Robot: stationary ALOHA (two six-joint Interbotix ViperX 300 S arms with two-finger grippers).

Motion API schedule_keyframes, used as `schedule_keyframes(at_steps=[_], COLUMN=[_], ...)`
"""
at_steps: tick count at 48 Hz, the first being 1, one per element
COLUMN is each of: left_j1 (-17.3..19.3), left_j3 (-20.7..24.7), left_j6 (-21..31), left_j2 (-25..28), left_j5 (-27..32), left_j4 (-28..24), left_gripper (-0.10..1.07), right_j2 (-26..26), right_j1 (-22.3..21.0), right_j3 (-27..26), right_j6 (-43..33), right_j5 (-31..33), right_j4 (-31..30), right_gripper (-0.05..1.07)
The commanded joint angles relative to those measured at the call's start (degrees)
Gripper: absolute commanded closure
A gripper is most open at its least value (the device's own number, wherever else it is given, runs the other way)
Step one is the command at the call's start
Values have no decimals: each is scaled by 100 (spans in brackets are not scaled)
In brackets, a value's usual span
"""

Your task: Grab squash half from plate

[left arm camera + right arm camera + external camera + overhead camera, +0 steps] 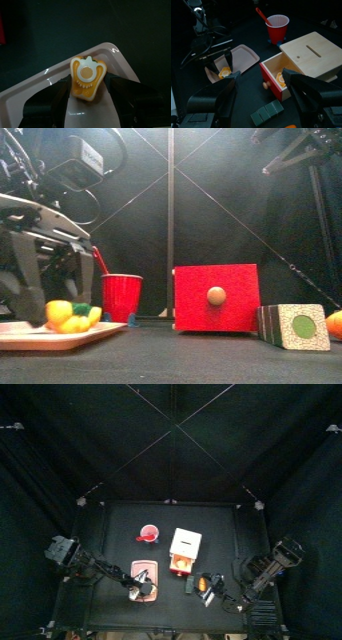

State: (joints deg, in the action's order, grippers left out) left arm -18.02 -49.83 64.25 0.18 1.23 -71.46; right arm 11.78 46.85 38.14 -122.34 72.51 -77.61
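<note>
The squash half (pixel 87 77), a small yellow-orange lump with a pale ring on its cut face, stands upright at one end of the pale pink plate (pixel 33 92). My left gripper (pixel 87 90) is shut on it, one jaw against each side. The front view shows the squash half (pixel 59 313) at the far left, just over the plate (pixel 80 332), under the left gripper (pixel 54 303). My right gripper (pixel 264 92) hangs open and holds nothing, off to the right of the plate (pixel 246 54).
A red cup (pixel 122 296) with a spoon stands behind the plate. The white-and-tan box (pixel 312 50) with its red drawer front (pixel 215 298) sits mid-table. Green-faced blocks (pixel 301 326) and a bright orange piece (pixel 335 323) lie right.
</note>
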Motion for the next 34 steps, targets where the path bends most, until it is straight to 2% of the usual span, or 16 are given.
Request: schedule_keyframes(at_steps=[1,12,34], left_j1=[-44,-325,-334], left_j3=[35,-176,-114], left_j6=[0,9,9], left_j2=[-360,-800,-809], left_j5=[202,519,606], left_j4=[9,18,18], left_gripper=[11,11,11], right_j2=[79,79,70], right_j1=[-9,-9,0], right_j3=[-105,-105,-114], right_j6=[-9,-9,-18], right_j5=[26,26,26], right_j4=[-18,-18,-18], right_gripper=[5,5,5])
